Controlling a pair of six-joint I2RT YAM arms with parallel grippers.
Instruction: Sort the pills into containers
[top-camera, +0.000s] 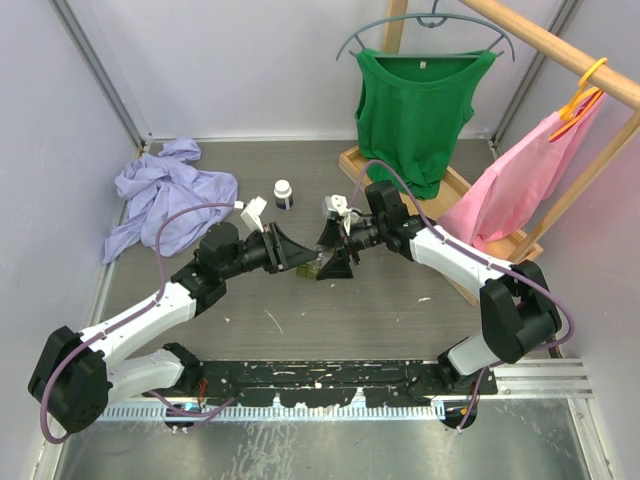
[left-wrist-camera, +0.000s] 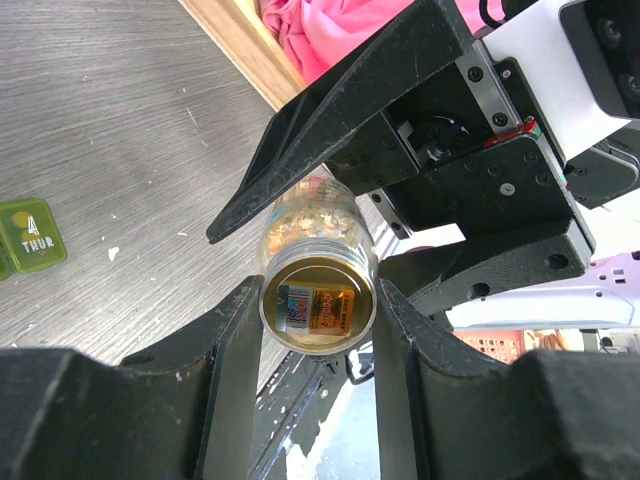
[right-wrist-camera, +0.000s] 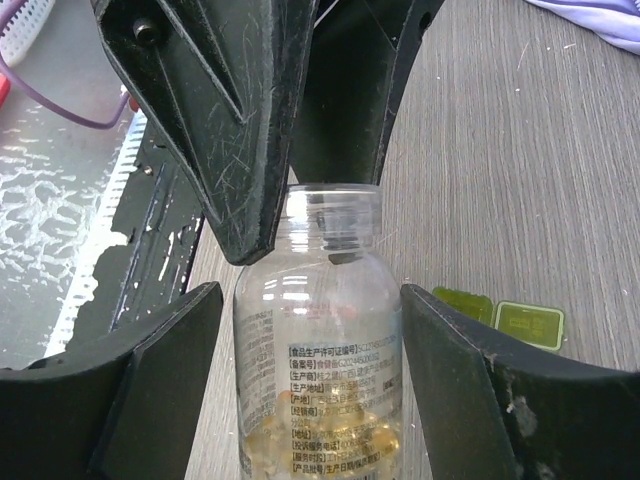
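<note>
A clear pill bottle (right-wrist-camera: 320, 380) with yellow capsules in its lower part is held in the air between both grippers. My right gripper (right-wrist-camera: 312, 300) is closing on its body. My left gripper (left-wrist-camera: 318, 335) is shut on its round neck end (left-wrist-camera: 318, 305). In the top view the two grippers meet at mid-table, the left (top-camera: 300, 255) and the right (top-camera: 325, 258). The olive green pill case (left-wrist-camera: 30, 235), marked "4 THUR", lies on the table just below them and also shows in the right wrist view (right-wrist-camera: 530, 325) and the top view (top-camera: 305, 271). The clear case is out of view.
A small white bottle with a dark band (top-camera: 284, 193) stands behind the grippers. A lilac cloth (top-camera: 165, 195) lies at the back left. A wooden rack (top-camera: 400, 170) holds a green top (top-camera: 415, 110) and a pink garment (top-camera: 520, 180) at the right.
</note>
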